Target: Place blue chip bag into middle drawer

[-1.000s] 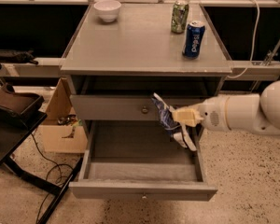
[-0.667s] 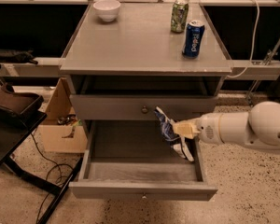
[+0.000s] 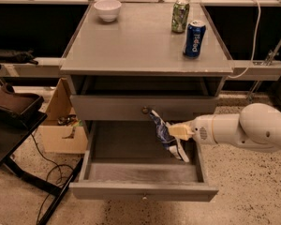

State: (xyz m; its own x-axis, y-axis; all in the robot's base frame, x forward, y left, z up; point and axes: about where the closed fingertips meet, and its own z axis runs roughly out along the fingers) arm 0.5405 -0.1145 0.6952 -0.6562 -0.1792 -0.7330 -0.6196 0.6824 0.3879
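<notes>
Since the arm reaches in from the right, the whole thing comes down to what sits under the beige two-finger pincer (image 3: 172,131). It's clamped on the small crinkled dark-blue foil chip bag (image 3: 160,126), roughly mid-length. The bag hangs slanted, with its long axis running from upper left, just beside the small brass knob (image 3: 145,110) on the grey drawer front above, down to lower right, where a white printed end dangles low toward the tray. I can't tell if that end actually touches.

Underneath is the wide shallow grey middle drawer (image 3: 131,149), pulled open toward the near side. The bag is over the right part of the tray, close to the right wall, so my guess is a straight release lands it inside. Nudging left first would give it more margin from that wall.

Up on the grey desk (image 3: 131,46), well apart from all this:
- a blue Pepsi can (image 3: 195,40)
- a green soda can (image 3: 180,16)
- a white bowl (image 3: 107,9)

On the speckled floor to the left there's a brown cardboard box (image 3: 58,125) and some black cables (image 3: 47,163).
</notes>
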